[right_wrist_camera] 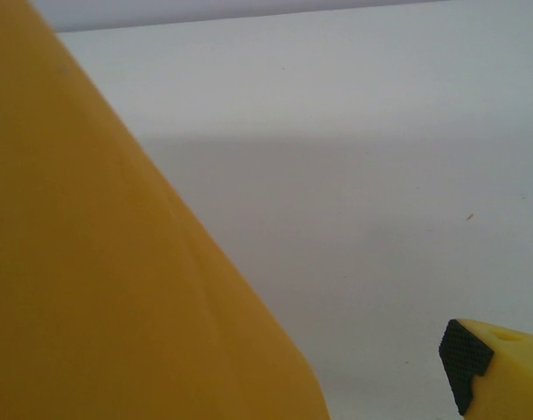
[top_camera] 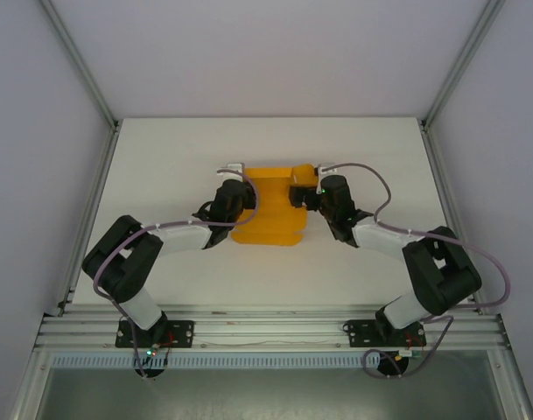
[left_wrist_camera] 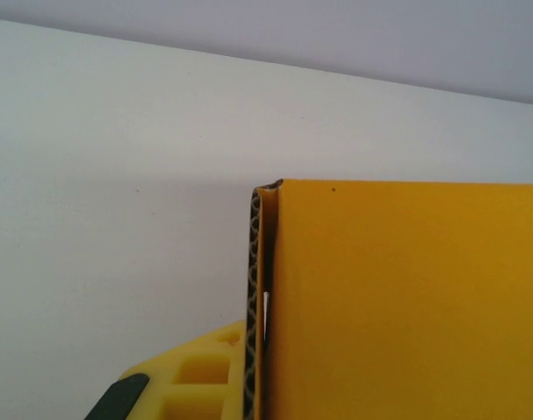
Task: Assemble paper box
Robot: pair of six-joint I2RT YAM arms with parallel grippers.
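Your paper box (top_camera: 268, 220), orange-yellow corrugated card, lies mid-way across the white table (top_camera: 161, 157); it should be light, stiff along creases, and easily crushed. Farther back, the left gripper (top_camera: 247, 198) is pinched on its left wall. The right gripper (top_camera: 298, 194) stands wide apart at the right flap, so take hold near the folds.

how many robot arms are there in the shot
2. The left arm reaches in from the near left to the left side of the paper box; the right arm reaches from the near right to its right side. None looks hidden.
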